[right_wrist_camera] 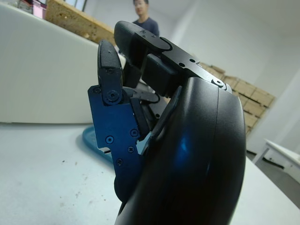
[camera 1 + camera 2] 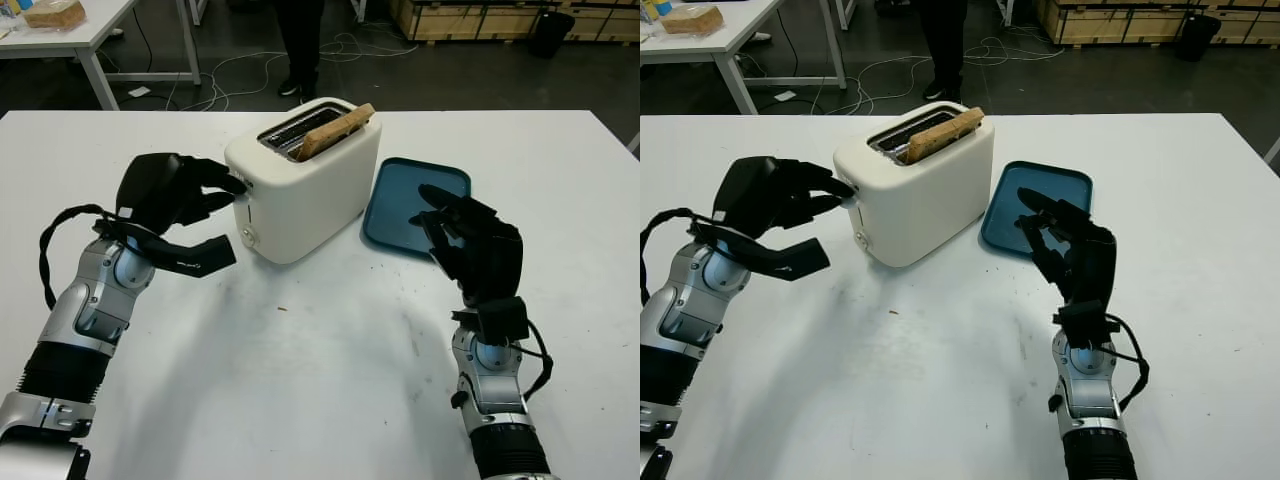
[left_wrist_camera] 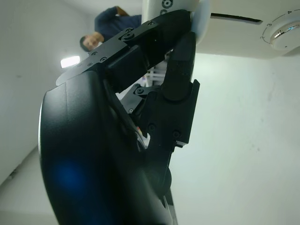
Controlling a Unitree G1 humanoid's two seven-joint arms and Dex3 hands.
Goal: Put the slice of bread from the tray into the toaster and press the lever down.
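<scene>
A white toaster [image 2: 305, 195] stands in the middle of the table, and a slice of bread [image 2: 336, 131] sticks up at a slant from its near slot. The blue tray [image 2: 398, 200] lies just to its right with nothing on it. My left hand [image 2: 232, 218] is at the toaster's left end, its upper fingertips [image 2: 228, 183] touching the lever [image 3: 200, 18] and its thumb right beside them. It holds nothing. My right hand [image 2: 440, 225] is open, over the tray's near right corner.
The white table [image 2: 300, 380] runs wide in front of the toaster. A person's legs [image 2: 300, 45] stand beyond its far edge. A second table with a brown box [image 2: 55, 14] is at the back left, and wooden crates [image 2: 480, 18] at the back right.
</scene>
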